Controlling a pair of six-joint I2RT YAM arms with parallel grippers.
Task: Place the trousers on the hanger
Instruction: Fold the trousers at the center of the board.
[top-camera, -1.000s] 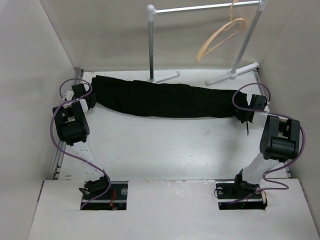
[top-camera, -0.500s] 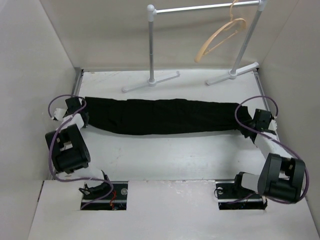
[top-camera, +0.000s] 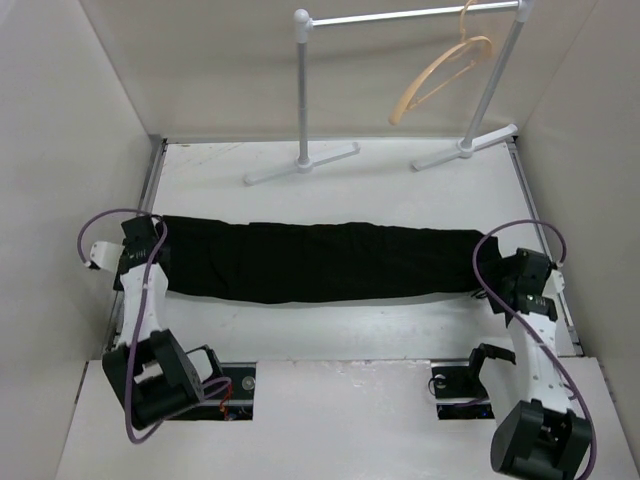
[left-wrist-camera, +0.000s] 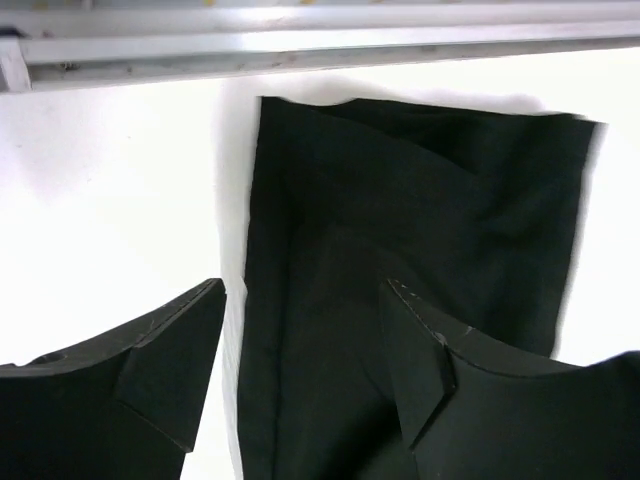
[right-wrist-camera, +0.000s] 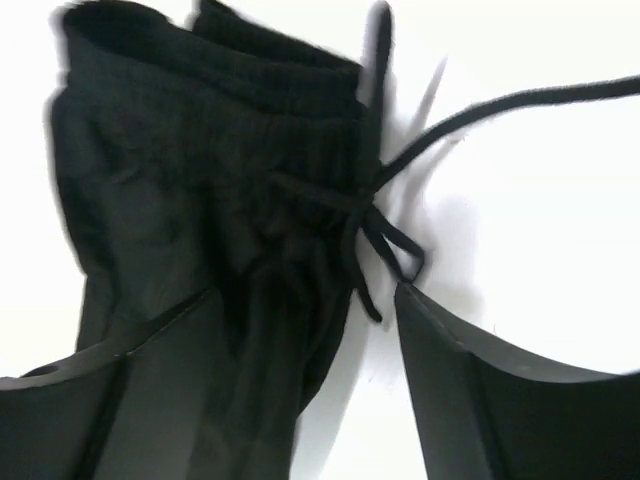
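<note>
The black trousers lie flat in a long band across the table, left to right. Their leg ends fill the left wrist view, and the left gripper stands open over them, one finger on the cloth side and one over bare table. At the right end lie the waistband and its loose drawstring, with the right gripper open above them and gripping nothing. From above, the left gripper and right gripper sit at the two ends. The tan wooden hanger hangs on the rail at the back right.
A white metal rail stand stands at the back, its feet on the table behind the trousers. Side walls close in on the left and right. Both arm bases are at the near edge.
Both arms drew the trousers from the back of the table toward the near edge and laid them flat. Both grippers went from shut on the cloth to open.
</note>
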